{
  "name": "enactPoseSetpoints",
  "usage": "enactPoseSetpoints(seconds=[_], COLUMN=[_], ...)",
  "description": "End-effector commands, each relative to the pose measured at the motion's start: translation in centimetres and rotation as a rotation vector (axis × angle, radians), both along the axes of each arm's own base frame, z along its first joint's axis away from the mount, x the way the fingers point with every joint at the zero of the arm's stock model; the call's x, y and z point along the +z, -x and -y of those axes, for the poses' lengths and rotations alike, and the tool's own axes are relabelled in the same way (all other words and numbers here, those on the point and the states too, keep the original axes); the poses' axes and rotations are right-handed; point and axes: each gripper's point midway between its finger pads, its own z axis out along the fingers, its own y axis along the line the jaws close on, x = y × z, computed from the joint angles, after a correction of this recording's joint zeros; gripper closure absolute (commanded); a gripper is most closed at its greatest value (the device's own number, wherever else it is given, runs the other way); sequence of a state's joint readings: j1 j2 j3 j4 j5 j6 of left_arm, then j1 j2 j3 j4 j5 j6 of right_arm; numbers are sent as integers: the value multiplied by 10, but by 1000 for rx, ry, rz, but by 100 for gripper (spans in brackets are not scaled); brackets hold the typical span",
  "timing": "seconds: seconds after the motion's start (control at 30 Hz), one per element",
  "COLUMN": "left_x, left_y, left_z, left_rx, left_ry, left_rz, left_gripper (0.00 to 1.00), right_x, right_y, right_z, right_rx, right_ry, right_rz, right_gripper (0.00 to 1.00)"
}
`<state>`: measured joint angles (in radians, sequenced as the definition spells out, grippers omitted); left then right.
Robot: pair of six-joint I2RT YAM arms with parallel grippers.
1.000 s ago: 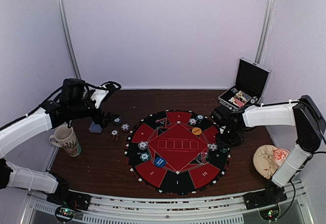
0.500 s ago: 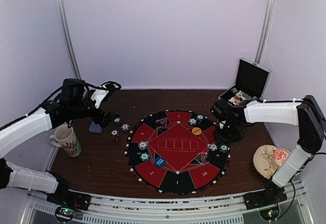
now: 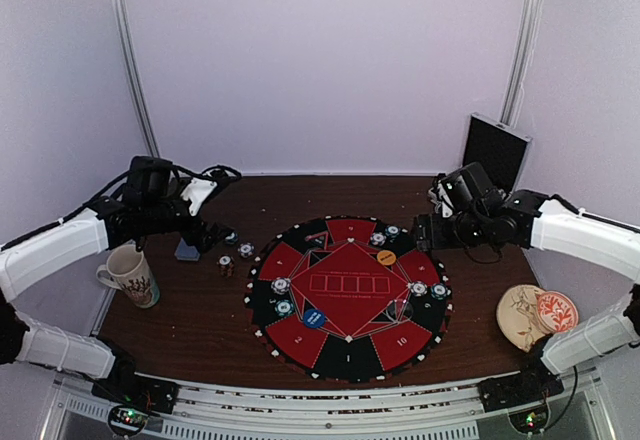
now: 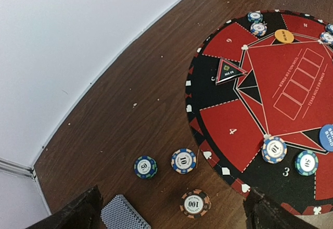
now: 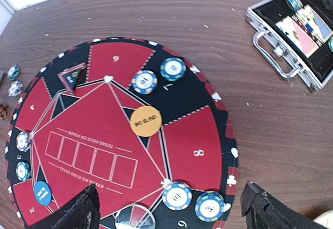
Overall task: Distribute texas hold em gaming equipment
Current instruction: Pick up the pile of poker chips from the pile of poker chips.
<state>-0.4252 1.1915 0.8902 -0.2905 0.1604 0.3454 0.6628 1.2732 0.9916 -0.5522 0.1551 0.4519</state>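
The round red-and-black poker mat (image 3: 348, 298) lies mid-table. My left gripper (image 4: 171, 216) hangs open above three loose chips on the wood: a blue 50 chip (image 4: 145, 167), a 10 chip (image 4: 183, 161) and a brown 100 chip (image 4: 195, 203). The grey-blue card deck (image 4: 123, 214) lies by its left finger. My right gripper (image 5: 169, 211) is open and empty above the mat's right side, over two chips (image 5: 177, 195) (image 5: 209, 206) near seat 9. The orange big-blind disc (image 5: 145, 121) and the blue small-blind disc (image 5: 42, 192) rest on the mat.
An open silver-edged case (image 3: 497, 150) stands at the back right. A patterned mug (image 3: 130, 275) sits at the left edge, and a round coaster (image 3: 535, 315) lies at the right front. More chips sit at the mat's seat 7 (image 5: 144, 81) and left rim (image 3: 281, 286).
My right gripper has opened and risen, still above the mat's right side. A second chip now lies by seat 9. The left arm barely moved.
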Motion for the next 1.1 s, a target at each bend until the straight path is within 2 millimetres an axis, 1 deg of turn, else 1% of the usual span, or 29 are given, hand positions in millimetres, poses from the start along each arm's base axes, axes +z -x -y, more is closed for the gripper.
enactPoseSetpoints(seconds=[0.0,0.1,0.2,0.33,0.5,0.63,0.8,0.9,1.07], left_x=[-9,-24,-40,-53,-64,-71,-78,-87,-99], left_y=[-12,-16,-11,-5,-1,-1,3,6,0], left_z=[-6,-10,-6,-2,1,-2,-4,-5,-8], left_rx=[-11,-24,-75,-130,-172,-183,-212,-227,-214], left_ry=[-16,-17,-35,-48,-62,-77,-94,-113,-130], left_rz=[-23,-78,-122,-150,-178,-191,-214,-234,-264], left_gripper=[2,2,2,2,2,3,5,7,11], right_x=[15,14,11,11,10,7,4,5,5], right_y=[-3,2,8,15,15,13,14,14,15], right_z=[-13,-14,-16,-20,-16,-15,-14,-13,-12], right_rx=[23,13,12,15,-14,-22,-27,-28,-31], right_ry=[-11,30,31,11,23,37,47,43,40], right_rz=[171,239,279,304,329,334,328,334,331], right_gripper=[3,3,3,3,3,3,4,4,3])
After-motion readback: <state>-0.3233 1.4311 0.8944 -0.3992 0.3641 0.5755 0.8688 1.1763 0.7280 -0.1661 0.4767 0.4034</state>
